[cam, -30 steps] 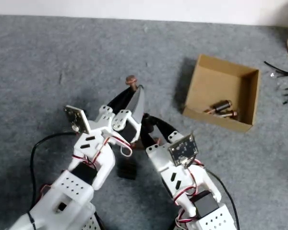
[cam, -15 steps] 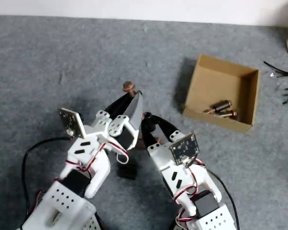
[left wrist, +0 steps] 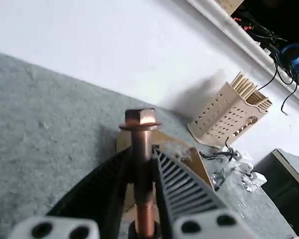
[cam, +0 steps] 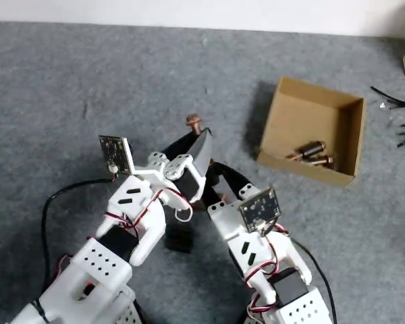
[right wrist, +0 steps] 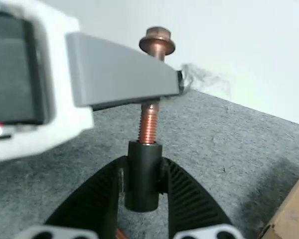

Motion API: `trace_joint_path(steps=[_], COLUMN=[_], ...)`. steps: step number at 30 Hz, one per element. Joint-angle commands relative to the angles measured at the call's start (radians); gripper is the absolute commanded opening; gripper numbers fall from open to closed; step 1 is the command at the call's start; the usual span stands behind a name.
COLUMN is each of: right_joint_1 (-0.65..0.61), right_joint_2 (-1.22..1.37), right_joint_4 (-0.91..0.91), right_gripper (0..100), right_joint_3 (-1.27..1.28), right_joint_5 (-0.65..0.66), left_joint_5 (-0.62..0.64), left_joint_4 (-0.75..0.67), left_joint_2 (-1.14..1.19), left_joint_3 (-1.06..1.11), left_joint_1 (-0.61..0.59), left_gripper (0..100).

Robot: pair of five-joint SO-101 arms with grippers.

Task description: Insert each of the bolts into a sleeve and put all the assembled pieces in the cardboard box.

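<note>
left claw point(left wrist: 141, 155) holds bolt point(left wrist: 140, 120), tip in sleeve point(right wrist: 143, 175).

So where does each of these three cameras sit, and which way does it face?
High view: fixed above the table, looking down; shows the left arm, the right arm and the cardboard box.
Left wrist view: on the left arm's wrist, looking along the left gripper at the bolt it clamps; its two fingers show.
Right wrist view: on the right arm's wrist, looking along the right gripper at the sleeve it holds; its fingers show.
Shared: both wrist views show that bolt.
</note>
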Motion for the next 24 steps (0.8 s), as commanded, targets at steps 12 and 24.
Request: trace_joint_path(steps=[12,24], right_joint_1=[0.044,0.053], right_joint_2=[-0.022,-0.022], right_joint_4=[-0.038,-0.039], right_gripper=[0.5,0.5], right_joint_3=[0.134,0.134], right_joint_5=[0.009,0.009], left_joint_5=[-0.164,-0.181], left_joint_4=[0.334,0.399], left_joint_2=[-0.194,-0.248], left_joint_3=[-0.036,0.001], left_joint_1=[0.077,0.093], left_gripper=[0,13])
